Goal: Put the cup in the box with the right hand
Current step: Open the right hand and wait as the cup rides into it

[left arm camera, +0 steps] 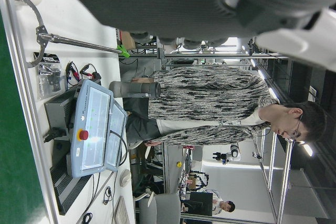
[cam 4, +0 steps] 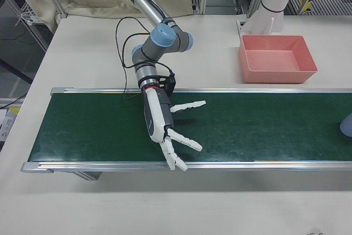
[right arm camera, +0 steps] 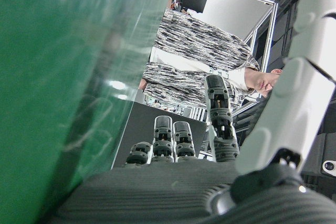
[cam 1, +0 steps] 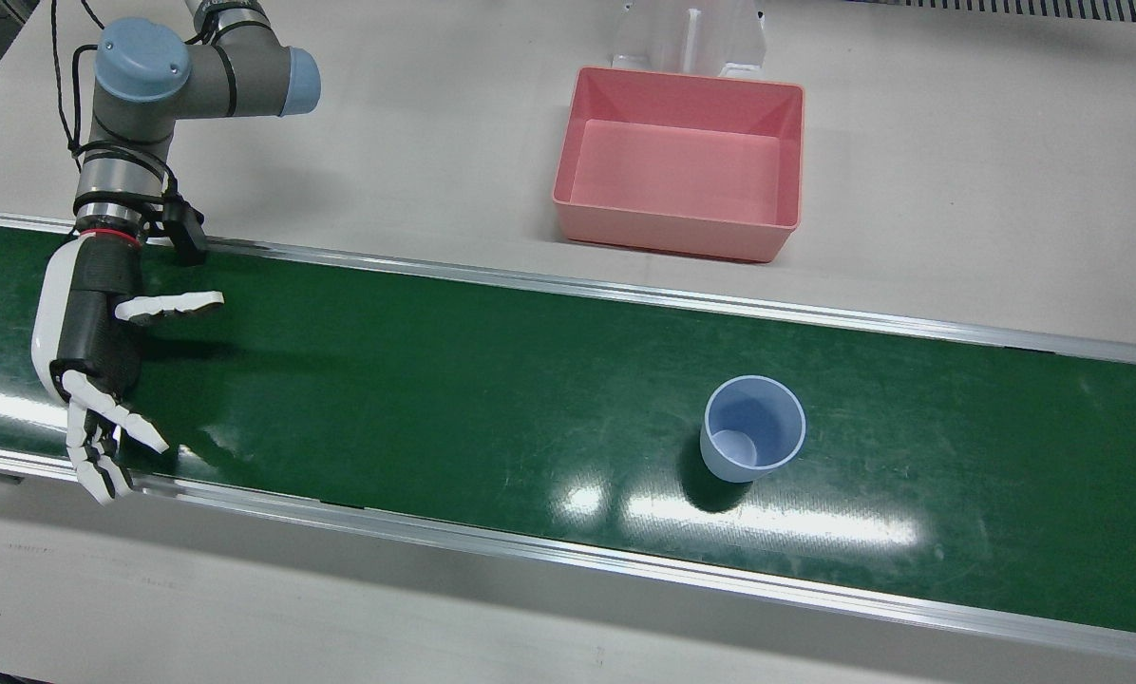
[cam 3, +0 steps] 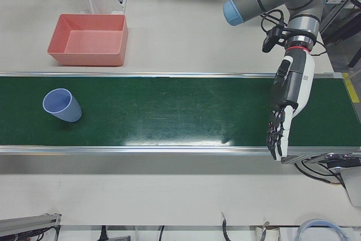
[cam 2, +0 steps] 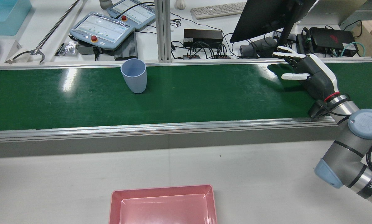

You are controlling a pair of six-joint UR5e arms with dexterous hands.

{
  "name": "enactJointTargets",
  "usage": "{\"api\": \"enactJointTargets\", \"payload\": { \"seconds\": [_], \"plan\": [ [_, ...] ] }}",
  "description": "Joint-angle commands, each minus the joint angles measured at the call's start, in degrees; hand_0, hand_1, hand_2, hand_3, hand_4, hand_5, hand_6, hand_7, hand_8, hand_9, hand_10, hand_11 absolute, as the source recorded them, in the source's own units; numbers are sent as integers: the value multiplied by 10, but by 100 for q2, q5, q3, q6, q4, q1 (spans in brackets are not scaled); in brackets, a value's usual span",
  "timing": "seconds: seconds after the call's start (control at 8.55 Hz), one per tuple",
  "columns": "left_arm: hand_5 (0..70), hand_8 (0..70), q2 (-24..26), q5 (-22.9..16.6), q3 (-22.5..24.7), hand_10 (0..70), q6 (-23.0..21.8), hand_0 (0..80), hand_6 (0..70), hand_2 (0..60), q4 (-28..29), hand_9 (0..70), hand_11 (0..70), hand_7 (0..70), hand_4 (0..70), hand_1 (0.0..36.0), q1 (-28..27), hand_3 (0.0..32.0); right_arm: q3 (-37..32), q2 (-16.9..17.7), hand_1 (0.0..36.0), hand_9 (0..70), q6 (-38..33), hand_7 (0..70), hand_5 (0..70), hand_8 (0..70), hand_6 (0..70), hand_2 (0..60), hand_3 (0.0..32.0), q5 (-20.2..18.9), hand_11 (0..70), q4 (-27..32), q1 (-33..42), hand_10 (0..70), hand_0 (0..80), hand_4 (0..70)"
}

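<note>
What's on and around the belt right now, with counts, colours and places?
cup: one, light blue, upright on the belt, opposite the box
box: one, pink, empty, on the table on the robot's side of the belt
belt: one, green, across the table
teach pendants: two, grey-blue, bench beyond the belt
monitor: one, black, same bench
keyboard: one, pale, same bench
person: one, patterned top, beyond the bench
right hand: open, above the belt, far from the cup
left hand: open, above the belt's other end

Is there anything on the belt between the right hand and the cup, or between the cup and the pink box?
Nothing visible. The right hand hangs open over bare green belt, with the upright blue cup far along it. Between cup and empty pink box lie only the belt's metal rail and bare tabletop.
</note>
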State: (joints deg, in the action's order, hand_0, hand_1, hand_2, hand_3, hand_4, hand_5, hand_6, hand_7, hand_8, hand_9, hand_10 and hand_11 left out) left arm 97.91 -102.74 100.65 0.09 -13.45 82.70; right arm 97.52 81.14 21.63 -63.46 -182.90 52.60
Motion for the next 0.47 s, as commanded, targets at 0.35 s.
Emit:
{"api": "enactJointTargets", "payload": {
  "seconds": [0.35],
  "plan": [
    [0, 0, 0, 0, -1, 0, -9, 0, 0, 0, 0, 0, 0, 0, 0, 0, -8, 0, 198, 42, 111, 210, 157, 206, 50, 116, 58, 37, 0, -17, 46, -97, -135, 23, 498, 245]
  ]
}}
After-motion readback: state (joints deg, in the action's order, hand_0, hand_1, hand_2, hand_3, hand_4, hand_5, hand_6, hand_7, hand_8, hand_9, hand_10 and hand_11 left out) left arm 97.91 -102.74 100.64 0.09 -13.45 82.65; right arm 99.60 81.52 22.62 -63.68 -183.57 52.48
